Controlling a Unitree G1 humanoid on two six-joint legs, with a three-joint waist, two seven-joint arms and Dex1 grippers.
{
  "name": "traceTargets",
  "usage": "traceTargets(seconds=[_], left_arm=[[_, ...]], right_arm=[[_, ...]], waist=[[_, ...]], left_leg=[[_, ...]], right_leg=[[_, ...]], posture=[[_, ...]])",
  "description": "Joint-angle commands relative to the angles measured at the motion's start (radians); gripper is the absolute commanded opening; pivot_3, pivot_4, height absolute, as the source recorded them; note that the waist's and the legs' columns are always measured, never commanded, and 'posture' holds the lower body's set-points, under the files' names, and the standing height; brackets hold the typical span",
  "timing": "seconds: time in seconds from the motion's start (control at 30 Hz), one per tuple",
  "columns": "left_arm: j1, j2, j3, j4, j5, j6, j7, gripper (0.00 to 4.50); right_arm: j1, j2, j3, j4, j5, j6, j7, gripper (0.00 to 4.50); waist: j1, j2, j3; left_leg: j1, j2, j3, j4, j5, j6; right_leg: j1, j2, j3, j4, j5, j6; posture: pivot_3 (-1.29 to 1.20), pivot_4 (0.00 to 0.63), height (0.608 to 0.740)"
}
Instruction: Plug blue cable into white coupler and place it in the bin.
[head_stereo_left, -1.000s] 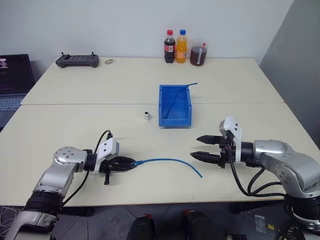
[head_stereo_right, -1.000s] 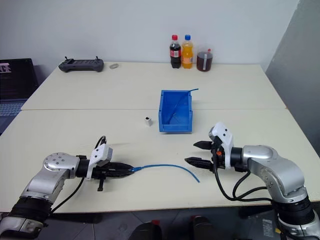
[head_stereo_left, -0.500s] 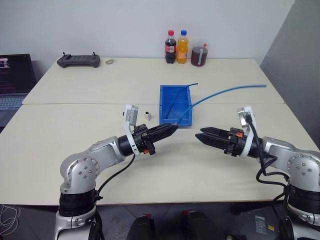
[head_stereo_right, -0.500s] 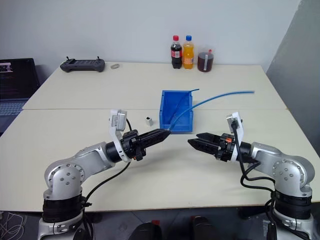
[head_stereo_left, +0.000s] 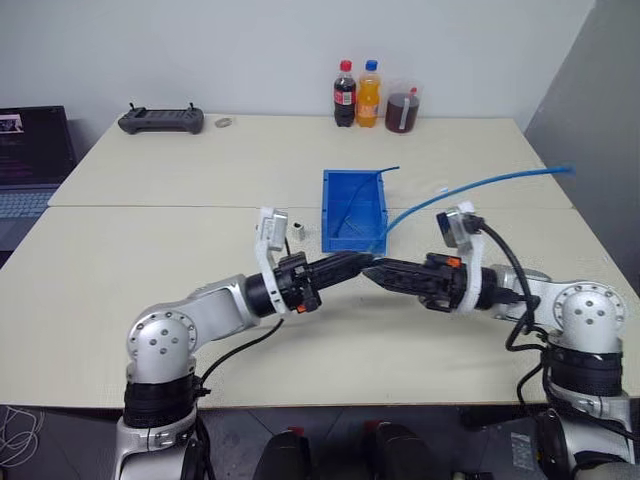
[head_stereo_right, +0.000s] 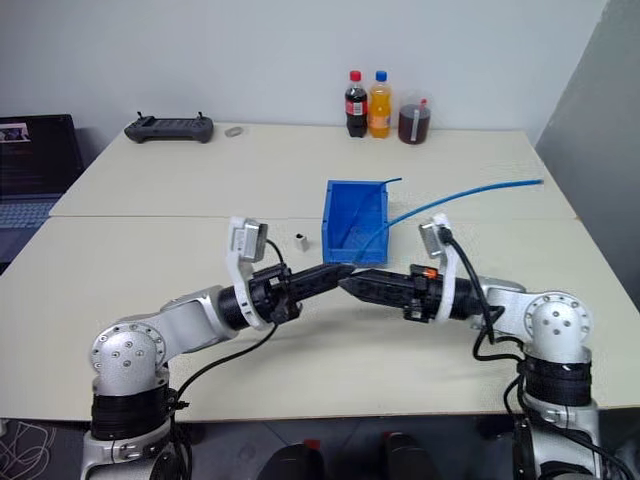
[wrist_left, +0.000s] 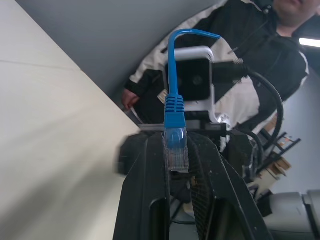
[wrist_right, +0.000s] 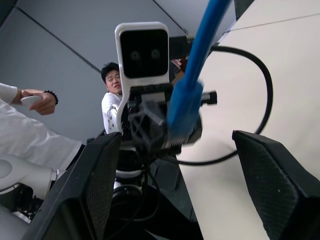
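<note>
Blue cable (wrist_left: 174, 107), clear-plugged, pinched in closed left pincer (head_stereo_left: 362, 264), right pincer (head_stereo_left: 372, 273) wide open, empty.

Left gripper (head_stereo_left: 366, 262) clamped, right gripper (head_stereo_left: 372, 273) spread, tips meeting mid-air

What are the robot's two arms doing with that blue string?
The left gripper is pinching the blue cable by its plug end, lifted above the table. The right gripper faces it with fingers open, tips almost meeting. The white coupler sits untouched beside the bin, so nothing is plugged in yet. A second blue cable lies in the bin.
</note>
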Motion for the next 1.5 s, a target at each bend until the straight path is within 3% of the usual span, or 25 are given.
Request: traceTargets(seconds=[0.03, 0.2, 0.6, 1.03, 1.17, 1.33, 1.37, 1.5], left_arm=[[0.018, 0.025, -0.003, -0.044, -0.067, -0.003, 0.015, 0.24], [0.041, 0.060, -0.011, -0.046, -0.087, -0.014, 0.014, 0.24], [0.042, 0.069, -0.032, -0.054, -0.105, -0.048, 0.033, 0.24], [0.077, 0.097, -0.041, -0.079, -0.106, -0.069, 0.031, 0.24], [0.079, 0.103, -0.046, -0.083, -0.107, -0.071, 0.030, 0.24], [0.081, 0.112, -0.050, -0.084, -0.103, -0.074, 0.023, 0.24], [0.080, 0.114, -0.051, -0.082, -0.101, -0.075, 0.021, 0.24], [0.078, 0.118, -0.055, -0.084, -0.105, -0.078, 0.020, 0.24]], right_arm=[[-0.016, -0.020, -0.007, -0.011, 0.007, -0.033, 0.002, 3.76], [-0.019, -0.076, -0.016, -0.005, 0.040, -0.023, 0.033, 3.76], [-0.022, -0.066, 0.011, 0.005, 0.040, -0.049, 0.028, 3.76], [-0.014, -0.080, 0.011, 0.024, 0.049, -0.048, 0.033, 0.73], [-0.016, -0.081, 0.015, 0.019, 0.058, -0.047, 0.031, 0.17], [-0.019, -0.088, 0.016, 0.018, 0.091, -0.032, 0.036, 0.12], [-0.020, -0.089, 0.016, 0.019, 0.100, -0.030, 0.036, 0.81], [-0.021, -0.087, 0.026, 0.007, 0.090, -0.040, 0.031, 1.60]], waist=[[0.000, 0.000, 0.000], [0.000, 0.000, 0.000], [0.000, 0.000, 0.000], [0.000, 0.000, 0.000], [0.000, 0.000, 0.000], [0.000, 0.000, 0.000], [0.000, 0.000, 0.000], [0.000, 0.000, 0.000]], left_leg=[[0.000, 0.000, 0.000, 0.000, 0.000, 0.000], [0.000, 0.000, 0.000, 0.000, 0.000, 0.000], [0.000, 0.000, 0.000, 0.000, 0.000, 0.000], [-0.001, 0.000, 0.000, -0.002, 0.000, 0.000], [-0.001, 0.000, 0.000, -0.002, 0.000, 0.000], [-0.001, 0.000, 0.000, -0.002, 0.000, 0.000], [-0.001, 0.000, 0.000, -0.002, 0.000, 0.000], [-0.001, 0.000, 0.000, -0.002, 0.000, 0.000]], right_leg=[[0.000, 0.000, 0.000, 0.000, 0.000, 0.000], [0.000, 0.000, 0.000, 0.000, 0.000, 0.000], [0.000, 0.000, 0.000, -0.002, 0.000, 0.000], [0.000, 0.000, 0.000, -0.004, 0.000, 0.000], [0.000, 0.000, 0.000, -0.005, 0.000, 0.000], [0.000, 0.000, 0.000, -0.005, 0.000, 0.000], [0.000, 0.000, 0.000, -0.006, 0.000, 0.000], [0.000, 0.000, 0.000, -0.006, 0.000, 0.000]], posture=[[0.00, 0.150, 0.740], [0.00, 0.150, 0.740], [0.00, 0.150, 0.740], [0.00, 0.150, 0.740], [0.00, 0.150, 0.740], [0.00, 0.150, 0.740], [0.00, 0.150, 0.740], [0.00, 0.150, 0.740]])
